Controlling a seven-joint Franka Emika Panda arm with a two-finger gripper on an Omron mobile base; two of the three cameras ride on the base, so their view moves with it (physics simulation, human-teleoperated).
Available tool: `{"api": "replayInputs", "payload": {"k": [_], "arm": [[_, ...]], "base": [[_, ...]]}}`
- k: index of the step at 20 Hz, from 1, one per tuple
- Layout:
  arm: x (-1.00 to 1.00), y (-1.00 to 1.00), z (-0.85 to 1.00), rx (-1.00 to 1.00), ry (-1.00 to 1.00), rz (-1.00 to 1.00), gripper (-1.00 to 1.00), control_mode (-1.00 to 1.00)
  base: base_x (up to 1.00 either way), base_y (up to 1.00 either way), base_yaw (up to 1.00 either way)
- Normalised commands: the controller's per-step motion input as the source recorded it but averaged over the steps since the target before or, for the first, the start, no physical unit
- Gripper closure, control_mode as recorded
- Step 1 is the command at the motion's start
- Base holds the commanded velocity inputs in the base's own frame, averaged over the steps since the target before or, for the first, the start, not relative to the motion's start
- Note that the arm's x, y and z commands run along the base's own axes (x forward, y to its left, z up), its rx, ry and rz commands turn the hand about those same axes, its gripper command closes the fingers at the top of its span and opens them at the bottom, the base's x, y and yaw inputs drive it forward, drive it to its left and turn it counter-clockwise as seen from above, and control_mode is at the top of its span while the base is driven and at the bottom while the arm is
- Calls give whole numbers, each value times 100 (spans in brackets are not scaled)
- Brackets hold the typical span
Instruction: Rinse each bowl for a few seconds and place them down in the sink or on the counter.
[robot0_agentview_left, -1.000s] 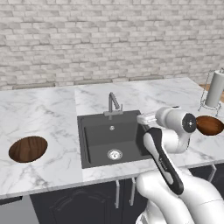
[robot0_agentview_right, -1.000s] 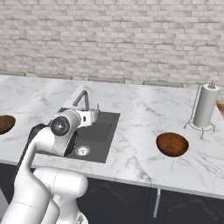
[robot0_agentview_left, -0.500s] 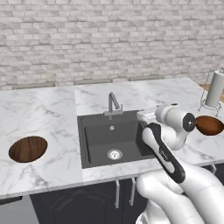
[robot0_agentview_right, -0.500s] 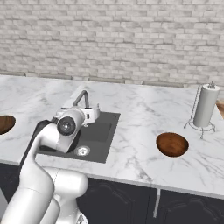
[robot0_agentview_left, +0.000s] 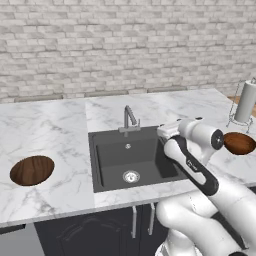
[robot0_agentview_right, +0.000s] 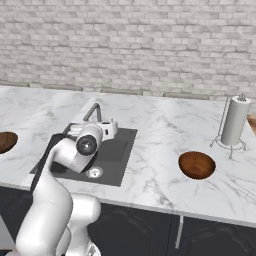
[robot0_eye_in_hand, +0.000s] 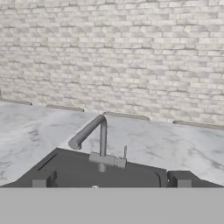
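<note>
Opening step: the claw (robot0_eye_in_hand: 111, 180), jaws spread wide and empty, faces the faucet (robot0_eye_in_hand: 94, 141) over the sink (robot0_agentview_left: 111, 155), while both bowls lie untouched on the worktop (robot0_agentview_left: 45, 130), one left (robot0_agentview_left: 32, 169), one right (robot0_agentview_left: 239, 143); next, presumably, reach for a bowl.

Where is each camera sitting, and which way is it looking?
Left base view: behind the arm's left, looking down over the square dark grey sink and one round brown wooden bowl at the left; the white arm rises lower right.
Right base view: behind the arm's right, same sink, another bowl by the paper towel roll; arm lower left.
Hand view: on the hand, facing the steel faucet and brick wall; the open tool has its tips at the bottom.
Shared: all show the sink and faucet.
</note>
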Motion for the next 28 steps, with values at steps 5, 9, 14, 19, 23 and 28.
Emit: {"api": "replayInputs", "payload": {"k": [5,9,14,19,23,28], "arm": [[26,0,-17,0,0,4,-100,-100],[26,0,-15,1,-1,3,-100,-100],[20,0,-19,0,-5,0,-100,-100],[12,0,-27,0,-9,2,-100,-100],[19,0,-16,0,-3,2,-100,-100],[28,0,-5,0,0,1,-100,-100]], "base": [[0,0,0],[0,0,0],[0,0,0],[0,0,0],[0,0,0],[0,0,0]]}}
